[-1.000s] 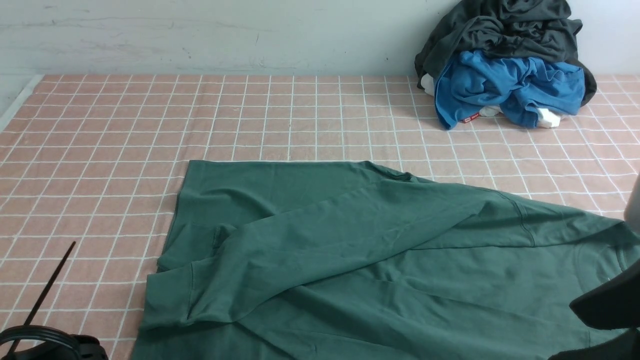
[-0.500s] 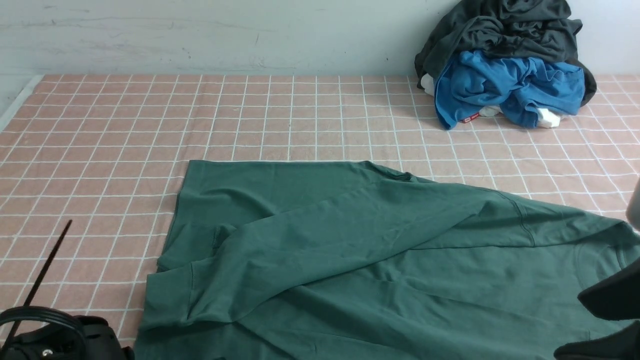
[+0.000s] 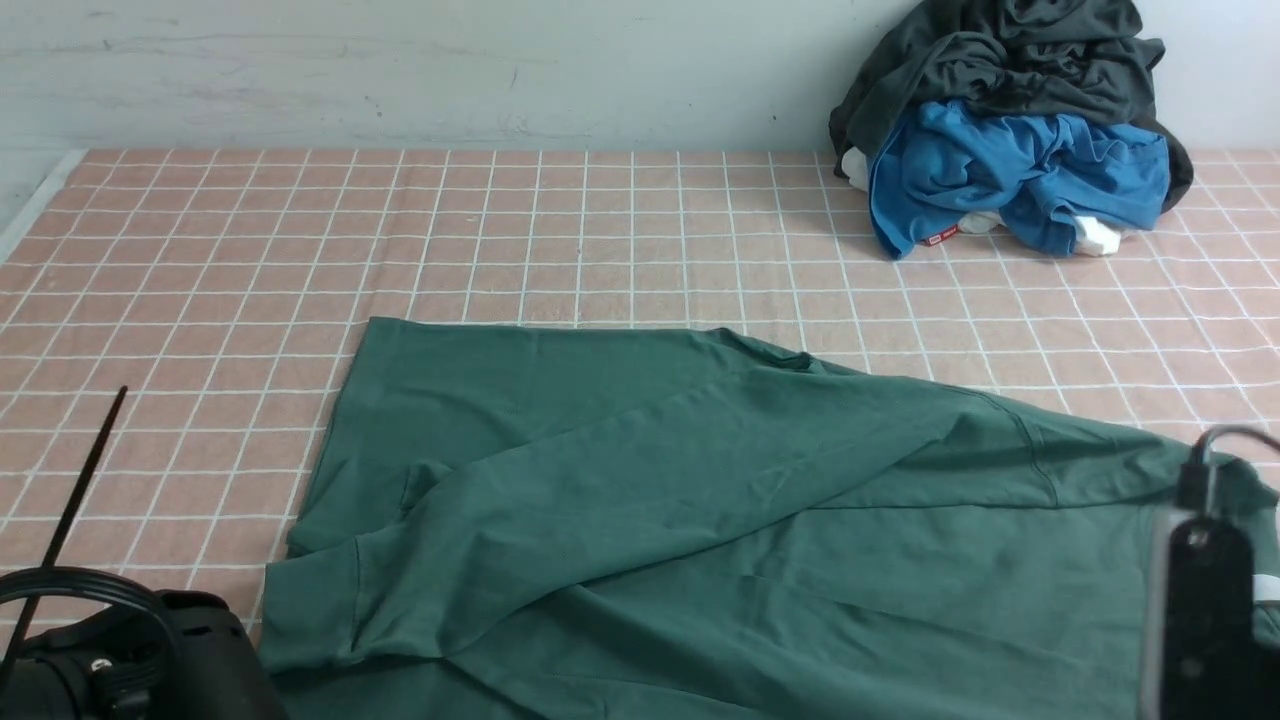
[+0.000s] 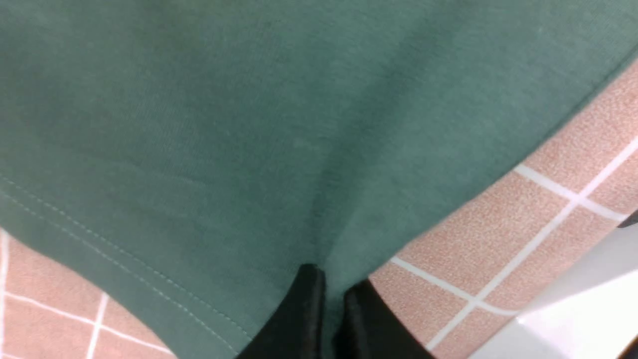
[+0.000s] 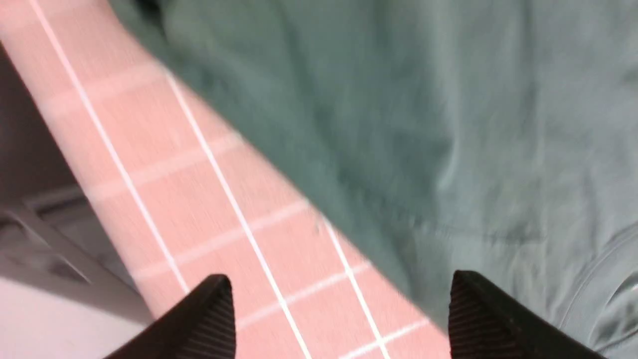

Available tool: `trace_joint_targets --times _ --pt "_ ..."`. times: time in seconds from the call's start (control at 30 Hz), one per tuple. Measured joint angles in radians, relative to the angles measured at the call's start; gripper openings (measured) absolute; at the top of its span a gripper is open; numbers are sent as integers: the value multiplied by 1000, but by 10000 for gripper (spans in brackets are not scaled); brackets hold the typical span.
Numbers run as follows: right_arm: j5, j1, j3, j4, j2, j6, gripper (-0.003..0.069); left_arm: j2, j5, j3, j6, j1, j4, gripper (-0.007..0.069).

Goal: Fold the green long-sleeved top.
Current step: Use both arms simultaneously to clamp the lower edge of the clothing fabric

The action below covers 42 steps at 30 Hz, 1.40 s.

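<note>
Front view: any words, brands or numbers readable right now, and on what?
Nothing can be read.
The red tag on the blue garment: white marks, too small to read.
On the green long-sleeved top: no lettering shows in any view.

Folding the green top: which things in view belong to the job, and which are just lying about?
Job: green long-sleeved top; left hand, shut on its hem; right hand, open over its edge.
Lying about: blue garment; dark grey garment, heaped together far right.
</note>
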Motion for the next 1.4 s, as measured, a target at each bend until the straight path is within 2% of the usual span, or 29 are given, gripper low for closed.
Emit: trace_joint_targets --times 0.17,0.33,0.67,0.83,1.07,1.3,1.33,1.4 --pt "-166 0 139 -113 75 -7 533 0 -3 0 0 0 -4 6" --pt "-299 0 172 -176 169 -8 533 0 -8 0 0 0 -10 6" --pt "-437 0 172 -216 345 -10 530 0 -9 0 0 0 -15 6" --pt "-454 0 171 -234 354 -10 481 0 -10 0 0 0 -18 6" --pt "-488 0 171 -234 354 -10 333 0 -13 0 0 0 -19 6" --pt "-500 0 171 -230 354 -10 144 0 -16 0 0 0 -20 6" --pt "-498 0 171 -224 354 -10 87 0 -16 0 0 0 -21 6" --pt "-494 0 171 -214 354 -11 27 0 -16 0 1 0 -22 6"
